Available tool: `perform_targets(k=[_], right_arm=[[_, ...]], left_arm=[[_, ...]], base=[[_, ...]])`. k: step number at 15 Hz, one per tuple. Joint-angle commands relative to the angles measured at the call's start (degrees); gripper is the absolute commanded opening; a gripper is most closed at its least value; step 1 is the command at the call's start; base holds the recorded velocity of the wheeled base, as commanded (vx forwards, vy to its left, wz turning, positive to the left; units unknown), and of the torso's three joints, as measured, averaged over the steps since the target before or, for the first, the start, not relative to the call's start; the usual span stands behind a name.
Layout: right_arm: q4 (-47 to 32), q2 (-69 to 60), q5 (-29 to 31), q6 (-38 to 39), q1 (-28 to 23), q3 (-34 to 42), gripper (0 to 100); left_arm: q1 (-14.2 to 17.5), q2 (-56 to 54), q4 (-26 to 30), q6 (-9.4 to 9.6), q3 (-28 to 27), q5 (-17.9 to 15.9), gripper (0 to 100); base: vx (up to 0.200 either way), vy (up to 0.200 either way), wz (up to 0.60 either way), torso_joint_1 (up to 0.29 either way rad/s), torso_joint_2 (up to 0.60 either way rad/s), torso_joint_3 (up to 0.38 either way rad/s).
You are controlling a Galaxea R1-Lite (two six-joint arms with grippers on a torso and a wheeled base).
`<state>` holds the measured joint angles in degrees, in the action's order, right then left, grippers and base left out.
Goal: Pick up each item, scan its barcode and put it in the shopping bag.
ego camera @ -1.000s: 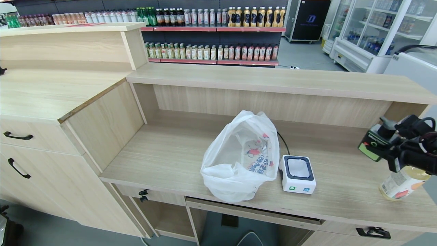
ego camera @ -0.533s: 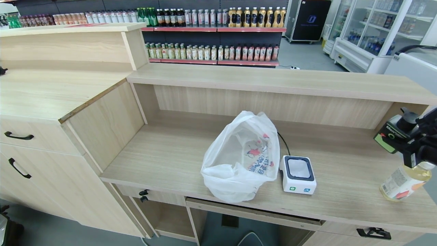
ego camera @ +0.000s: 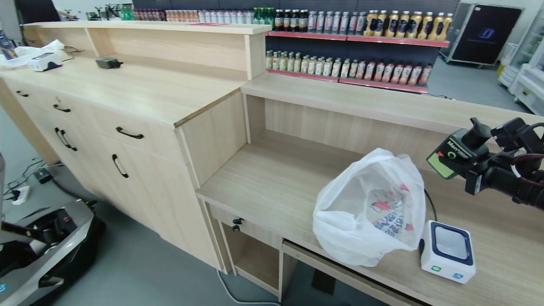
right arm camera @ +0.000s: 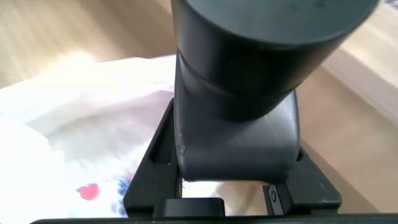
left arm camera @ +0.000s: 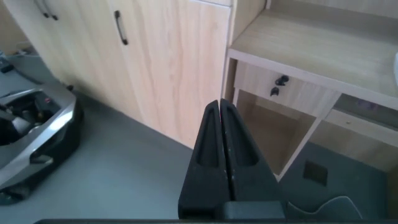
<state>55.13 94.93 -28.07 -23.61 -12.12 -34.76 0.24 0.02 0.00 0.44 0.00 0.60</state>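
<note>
On the far-left upper tabletop [ego camera: 140, 85]: a small white device [ego camera: 42, 61] and a black block [ego camera: 108, 63], apart from each other. Below that is a wood cabinet front with black drawer handles [ego camera: 129, 134]. Held up well back from the cabinet, pointing nearly level toward it, is the left gripper [left arm camera: 220, 109], fingers pressed together.

Mid-right, on the lower light-wood tabletop [ego camera: 272, 187]: a white translucent plastic shopping bag [ego camera: 369, 208] with red and blue print, standing, mouth open. Just beside it on the right is a white boxy barcode scanner [ego camera: 447, 251], dark-framed window facing up. Its black cable [ego camera: 428, 199] runs off behind the bag.

Further right and higher, the right gripper [ego camera: 488, 163] is in the air above the scanner, fingers pinching a dark grey bottle with a green label [ego camera: 450, 155]. The bottle is tilted, off the tabletop, green end toward the bag. Right wrist view: the bottle [right arm camera: 236, 124] is clamped between the fingers [right arm camera: 149, 180], with the bag [right arm camera: 81, 124] behind it.
</note>
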Motion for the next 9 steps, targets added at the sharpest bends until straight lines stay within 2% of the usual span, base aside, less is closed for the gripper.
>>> perform_targets(k=[1,5,9], right_arm=[[-1.4,3.7,-0.4,0.1,1.0,0.0,0],[-5.5,11.5,-0.9,0.1,0.4,-1.1,0],[-4.9,19.2,-3.0,0.0,-1.6,-5.6,0]], left_arm=[[0.0,0.0,0.0,0.0,0.0,0.0,0],[0.0,0.0,0.0,0.0,0.0,0.0,0],[0.0,0.0,0.0,0.0,0.0,0.0,0]], base=[[0.0,0.0,0.0,0.0,0.0,0.0],[0.0,0.0,0.0,0.0,0.0,0.0],[0.0,0.0,0.0,0.0,0.0,0.0]])
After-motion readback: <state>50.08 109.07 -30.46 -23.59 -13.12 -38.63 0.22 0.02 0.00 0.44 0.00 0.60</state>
